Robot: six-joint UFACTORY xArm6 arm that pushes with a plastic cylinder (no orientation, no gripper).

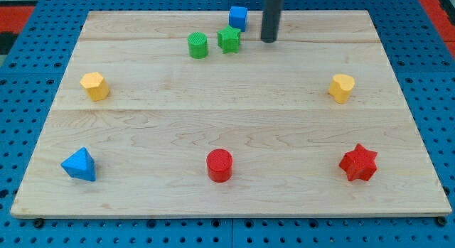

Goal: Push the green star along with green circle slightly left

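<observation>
The green star (229,40) lies near the view's top, just right of the green circle (197,45), with a small gap between them. My tip (268,40) stands to the right of the green star, apart from it by a clear gap. The blue cube (238,18) sits just above the star, close to it.
A yellow block (94,85) lies at the left and another yellow block (341,87) at the right. A blue triangular block (79,165), a red cylinder (220,165) and a red star (358,163) lie along the bottom of the wooden board (398,134).
</observation>
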